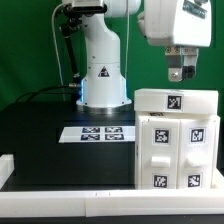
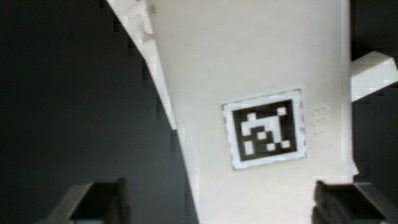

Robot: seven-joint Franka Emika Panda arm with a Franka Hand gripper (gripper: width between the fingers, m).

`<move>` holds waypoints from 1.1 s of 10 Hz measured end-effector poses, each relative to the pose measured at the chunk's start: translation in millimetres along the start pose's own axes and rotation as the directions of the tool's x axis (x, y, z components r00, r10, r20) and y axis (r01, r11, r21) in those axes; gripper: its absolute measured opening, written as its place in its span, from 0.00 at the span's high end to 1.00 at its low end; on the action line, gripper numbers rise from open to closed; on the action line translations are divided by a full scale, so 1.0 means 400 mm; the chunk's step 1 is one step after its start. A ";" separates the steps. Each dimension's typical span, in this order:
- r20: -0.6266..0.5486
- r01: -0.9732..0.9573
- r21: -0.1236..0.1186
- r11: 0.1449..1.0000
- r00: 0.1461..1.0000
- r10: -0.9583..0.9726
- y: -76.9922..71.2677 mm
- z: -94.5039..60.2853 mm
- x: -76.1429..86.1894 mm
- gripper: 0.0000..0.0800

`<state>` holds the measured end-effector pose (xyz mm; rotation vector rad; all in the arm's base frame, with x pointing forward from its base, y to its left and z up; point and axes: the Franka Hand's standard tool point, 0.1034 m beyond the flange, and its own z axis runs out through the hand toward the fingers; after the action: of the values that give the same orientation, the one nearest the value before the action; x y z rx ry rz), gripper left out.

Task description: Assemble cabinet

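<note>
Currently one cabinet (image 1: 175, 140) is sitting at four o'clock on the black table (image 1: 40, 130), one marker board (image 1: 100, 133) lying at its nine o'clock; one hand (image 1: 181, 72) is hovering open above, green backdrop behind

No words, brands or numbers can be read. The only signs are black-and-white square tags on the cabinet (image 1: 175, 140) and on the marker board (image 1: 97, 133) lying mid-worktop. A small triangular mark on the arm's base (image 1: 103, 75) is too small to make out.
</note>
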<state>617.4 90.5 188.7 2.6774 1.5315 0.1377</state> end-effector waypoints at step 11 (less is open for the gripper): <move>0.023 -0.009 0.019 1.000 1.000 0.009 -0.038 0.071 -0.035 0.00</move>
<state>600.3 85.8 158.2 2.6912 1.5226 0.0930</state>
